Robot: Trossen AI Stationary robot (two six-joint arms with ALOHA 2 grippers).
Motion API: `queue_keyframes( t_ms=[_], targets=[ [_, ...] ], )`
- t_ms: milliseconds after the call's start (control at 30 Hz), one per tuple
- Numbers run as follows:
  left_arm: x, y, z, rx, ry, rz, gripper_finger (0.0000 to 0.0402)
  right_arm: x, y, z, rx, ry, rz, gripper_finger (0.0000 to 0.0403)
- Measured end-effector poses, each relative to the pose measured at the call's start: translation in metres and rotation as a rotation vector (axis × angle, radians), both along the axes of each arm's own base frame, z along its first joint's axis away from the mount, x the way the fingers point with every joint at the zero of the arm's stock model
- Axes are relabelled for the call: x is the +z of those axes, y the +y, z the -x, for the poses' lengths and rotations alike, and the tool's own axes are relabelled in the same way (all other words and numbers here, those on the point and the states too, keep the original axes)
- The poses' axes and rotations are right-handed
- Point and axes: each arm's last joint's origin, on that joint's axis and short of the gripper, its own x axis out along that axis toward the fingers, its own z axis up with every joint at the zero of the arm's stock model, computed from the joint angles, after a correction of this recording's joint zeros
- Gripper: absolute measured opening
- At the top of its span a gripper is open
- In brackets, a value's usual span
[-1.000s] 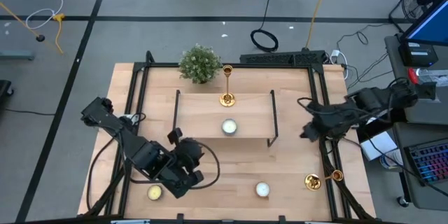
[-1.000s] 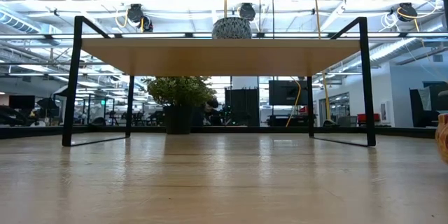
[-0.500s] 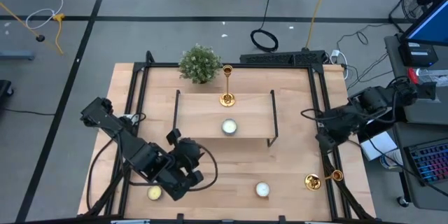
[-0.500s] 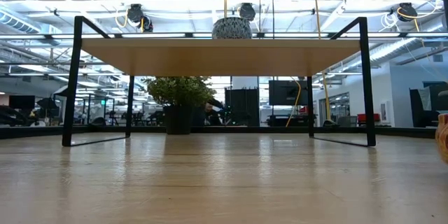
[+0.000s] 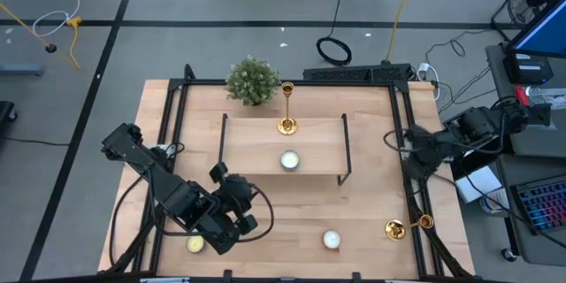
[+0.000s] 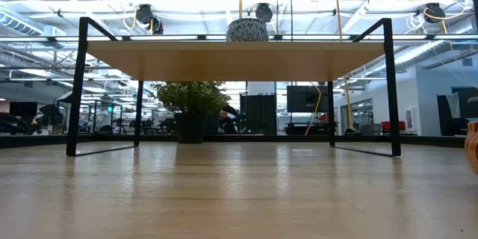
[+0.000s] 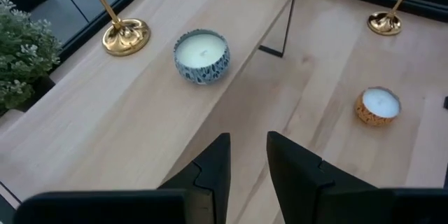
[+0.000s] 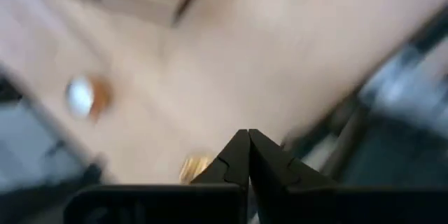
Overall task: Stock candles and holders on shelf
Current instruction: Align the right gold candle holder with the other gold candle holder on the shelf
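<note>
We see the low light-wood shelf on black legs (image 5: 283, 149) holding one shiny gold candlestick (image 5: 286, 106) at twelve o'clock and a white candle in a patterned tin (image 5: 289, 161) at six. Our left gripper (image 7: 246, 157) hovers at the shelf's seven o'clock, fingers slightly parted, gripping nothing. Our right gripper (image 8: 248, 155), pressed closed and empty, is moving fast at three o'clock.

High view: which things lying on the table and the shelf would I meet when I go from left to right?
Yellowish candle → green plant → gold candlestick on the shelf → candle in the patterned tin → white candle → second gold candlestick.
</note>
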Motion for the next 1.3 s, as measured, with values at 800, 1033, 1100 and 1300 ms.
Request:
queue_keyframes(
  t_ms=[800, 1033, 1100, 1300],
  targets=[
    [0.015, 0.013, -0.035, 0.317, -0.444, 0.302, 0.0097, 0.035, -0.018, 0.032, 0.520, -0.835, 0.360, 0.0000],
    [0.024, 0.016, -0.049, 0.311, -0.543, 0.367, 0.0097, 0.018, -0.015, 0.056, 0.745, -1.156, 0.074, 0.0000],
    [0.026, 0.016, -0.051, 0.305, -0.568, 0.373, 0.0097, 0.012, -0.015, 0.064, 0.761, -1.268, 0.004, 0.0000],
    [0.029, 0.016, -0.053, 0.308, -0.594, 0.394, 0.0097, -0.006, -0.018, 0.077, 0.784, -1.334, -0.046, 0.0000]
  ],
)
